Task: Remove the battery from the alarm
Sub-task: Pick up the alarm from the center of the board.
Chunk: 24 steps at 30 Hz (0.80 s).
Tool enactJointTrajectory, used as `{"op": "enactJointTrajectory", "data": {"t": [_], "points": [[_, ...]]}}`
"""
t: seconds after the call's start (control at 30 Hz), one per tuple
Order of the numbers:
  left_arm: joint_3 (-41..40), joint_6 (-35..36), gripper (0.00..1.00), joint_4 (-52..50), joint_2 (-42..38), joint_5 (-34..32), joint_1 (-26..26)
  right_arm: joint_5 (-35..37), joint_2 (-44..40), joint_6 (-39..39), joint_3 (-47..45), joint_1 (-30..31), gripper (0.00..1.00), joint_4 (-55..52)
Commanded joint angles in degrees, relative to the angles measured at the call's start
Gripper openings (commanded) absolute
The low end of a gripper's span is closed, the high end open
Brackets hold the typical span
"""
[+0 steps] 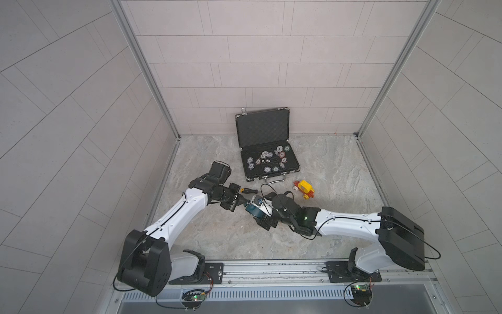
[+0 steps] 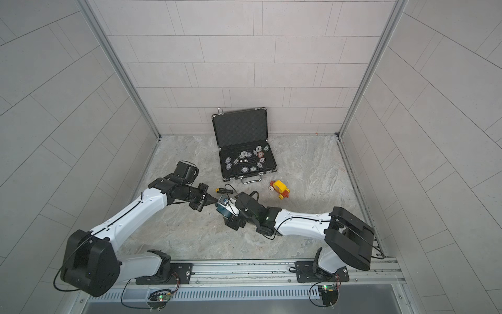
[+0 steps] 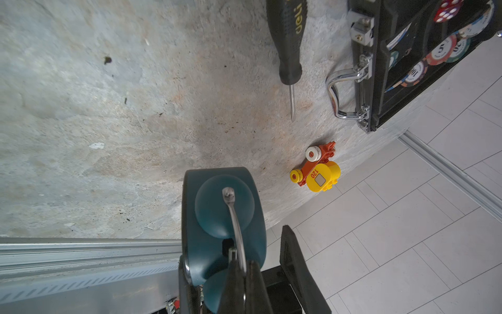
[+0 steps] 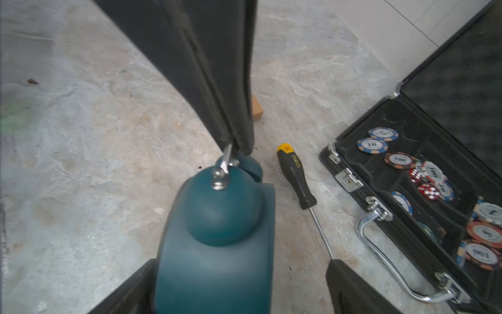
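With the left gripper (image 3: 243, 267) pinching the thin metal handle (image 3: 235, 220) of the dark teal twin-bell alarm (image 3: 214, 206), the wide-open right gripper (image 4: 241, 263) should clamp its body squarely.

The alarm (image 4: 214, 258) is smooth, satin teal plastic; its chrome wire (image 3: 237, 223) shines between my matt black pads (image 3: 258, 288). The screwdriver (image 4: 296, 179) has a matt rubbery grip and a bare steel shaft. The table (image 4: 81, 163) looks like rough, dull stone.

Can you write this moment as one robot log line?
left gripper: shut on alarm clock handle | right gripper: open around alarm clock | battery: not visible | screwdriver: on table
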Motion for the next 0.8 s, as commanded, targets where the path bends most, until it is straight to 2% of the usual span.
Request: {"op": "enactJointTrajectory", "data": {"t": [0.0,0.2,0.23,0.33,0.4,0.47,0.53,0.6,0.77], "points": [[1.01,-1.7,0.0,-0.05,-1.46,1.11,-0.23,2.6,0.98,0.76,0.69,0.17,0.87,-0.14],[0.88,-1.85,0.0,2.02,-1.93,2.19,-0.25,-4.8,-1.0,-0.41,-0.37,-0.9,0.51,0.36],[0.99,-1.42,0.08,2.84,-2.34,2.44,-0.25,-5.87,-2.36,-0.19,-1.12,-1.38,0.48,0.72],[2.72,3.03,0.47,3.85,-3.75,2.49,0.07,-12.89,-6.23,1.4,-3.24,-4.71,0.42,0.51],[4.88,9.94,0.58,3.18,-5.43,1.22,0.51,-19.76,-9.48,2.69,-4.4,-8.16,0.42,-1.03],[7.43,22.06,0.71,0.7,-7.17,-1.44,1.4,-26.9,-12.84,3.7,-5.68,-11.98,0.41,-3.32],[8.38,39.52,0.8,1.43,-9.6,-1.11,1.9,-33.17,-16.27,4.14,-6.87,-16.87,0.41,-5.59],[6.17,56.29,0.82,4.97,-12.77,3.69,1.8,-38.11,-19.53,1.26,-7.07,-20.45,0.4,-9.21],[-2.41,89.97,0.85,14.08,-17.39,12.93,-2.88,-47.45,-22.17,-10.07,-3.05,-28.69,0.41,-22.12]]}}
